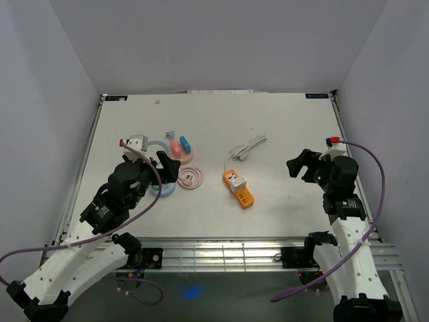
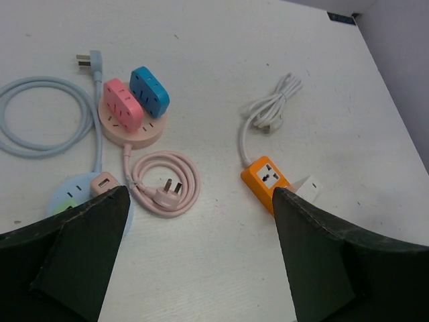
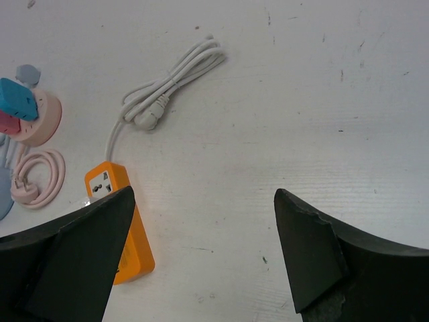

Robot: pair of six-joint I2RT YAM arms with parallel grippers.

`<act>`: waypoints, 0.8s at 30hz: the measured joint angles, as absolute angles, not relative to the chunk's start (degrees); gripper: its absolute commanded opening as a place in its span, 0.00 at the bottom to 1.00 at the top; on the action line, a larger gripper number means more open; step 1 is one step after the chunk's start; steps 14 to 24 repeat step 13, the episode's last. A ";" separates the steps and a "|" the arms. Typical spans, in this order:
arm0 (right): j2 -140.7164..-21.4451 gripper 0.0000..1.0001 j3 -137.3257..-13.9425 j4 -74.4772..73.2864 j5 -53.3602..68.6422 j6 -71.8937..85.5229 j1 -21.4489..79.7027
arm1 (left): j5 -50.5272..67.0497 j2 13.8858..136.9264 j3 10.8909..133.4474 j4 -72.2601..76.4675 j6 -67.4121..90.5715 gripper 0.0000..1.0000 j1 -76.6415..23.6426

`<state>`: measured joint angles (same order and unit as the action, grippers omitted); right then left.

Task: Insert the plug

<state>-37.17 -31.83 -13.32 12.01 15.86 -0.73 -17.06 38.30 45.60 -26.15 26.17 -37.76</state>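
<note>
1. Far left, my left pincer (image 2: 198, 190) is spread as wide as it goes and holds nothing. It hangs well above the counter (image 1: 281, 127).
2. Straight ahead of it, almost between the fingers, the pink plug (image 2: 165, 190) lies flat inside its coiled pink cord (image 2: 189, 169). The left arm is clearly the nearer one for this. I can make out its prongs.
3. Beyond the coil is a round pink base (image 2: 131, 131) carrying a pink and a blue block. A round blue strip (image 2: 74, 191) is half hidden behind my left finger.
4. In the centre is the orange strip (image 1: 239, 190). In the top view its long axis runs diagonally, far-left to near-right. It lies right of the left pincer and left of the right one, roughly between them. A white block (image 2: 310, 190) sits against it. Its near end is cut off by a finger in the left wrist view.
5. Just past the strip, the white plug (image 3: 149, 119) rests on its bundled white cord (image 3: 184, 70), ahead and left of the right arm.
6. The right pincer (image 3: 202, 192) is wide open too, and empty.
7. Which plug the job means, I honestly can't tell yet.
</note>
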 measured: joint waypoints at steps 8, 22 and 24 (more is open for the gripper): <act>-35.35 0.89 -31.83 -13.10 12.19 14.83 -0.73 | -24.25 28.80 39.42 -24.56 28.49 0.98 -37.74; -34.20 0.89 -31.83 -13.10 12.19 14.59 -0.73 | -25.82 27.77 39.00 -24.36 28.51 0.98 -37.74; -34.20 0.89 -31.83 -13.10 12.19 14.59 -0.73 | -25.82 27.77 39.00 -24.36 28.51 0.98 -37.74</act>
